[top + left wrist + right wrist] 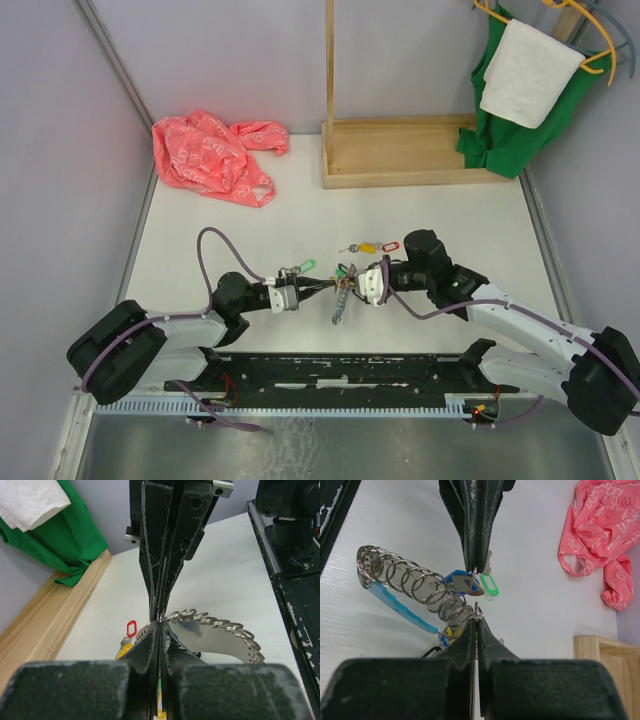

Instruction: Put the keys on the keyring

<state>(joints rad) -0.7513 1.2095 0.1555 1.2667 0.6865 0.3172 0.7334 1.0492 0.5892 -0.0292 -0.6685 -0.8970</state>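
Grey coiled keyring (341,298) with blue sleeve sits between the left gripper (322,287) and right gripper (356,283). Left wrist: left jaws clenched, tips at the coils. Right wrist: right jaws clamp the keyring's end coil; a green-tagged key (490,585) shows beyond.

keyring (215,622): near side hidden behind left gripper (158,625)
yellow tag (448,630): mostly hidden behind right gripper (477,617)
left gripper's catch: too small to tell
left fingers (142,652): blurred near the lens
bag (600,535): cut off by right edge
cloth (60,530): cut off by top and left edges
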